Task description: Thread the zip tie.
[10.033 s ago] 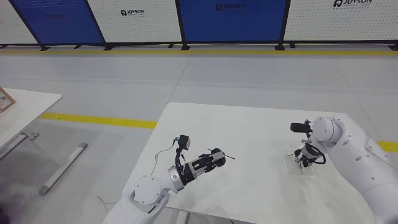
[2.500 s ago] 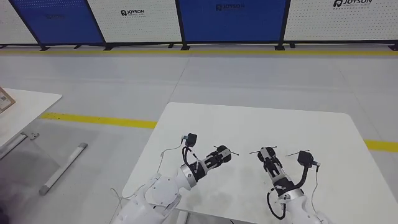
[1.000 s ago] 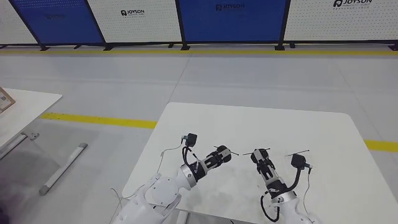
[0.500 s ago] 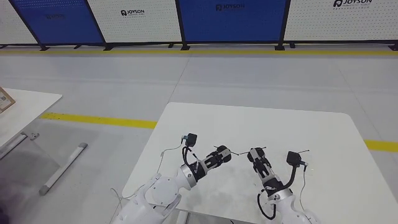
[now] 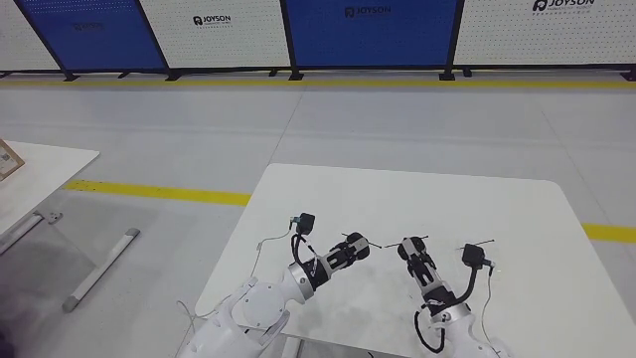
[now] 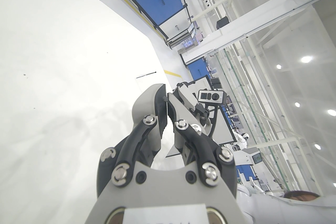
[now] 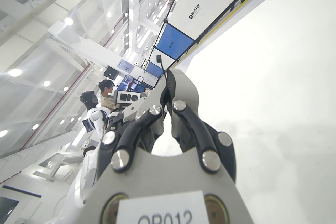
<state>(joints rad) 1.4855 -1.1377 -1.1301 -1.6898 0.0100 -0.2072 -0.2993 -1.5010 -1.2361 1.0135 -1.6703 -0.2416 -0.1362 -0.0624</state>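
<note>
Zip tie (image 5: 370,245) pinched crosswise in left claw (image 6: 166,101), tips pressed on it, free end toward 3 o'clock, likely for threading. Second tie (image 7: 160,64) clamped in right claw (image 7: 168,78), 3 o'clock of left claw, head proud of fingertips, probable target. Both above table (image 5: 447,199), apart.

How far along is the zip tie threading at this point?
Done: the right gripper is shut on a zip tie, its head poking past the fingers; the left gripper is shut on a thin black strip. In hand: the grippers face each other above the table, a gap between them. Left: no tail is in a head yet, so the threading itself remains to do.
</note>
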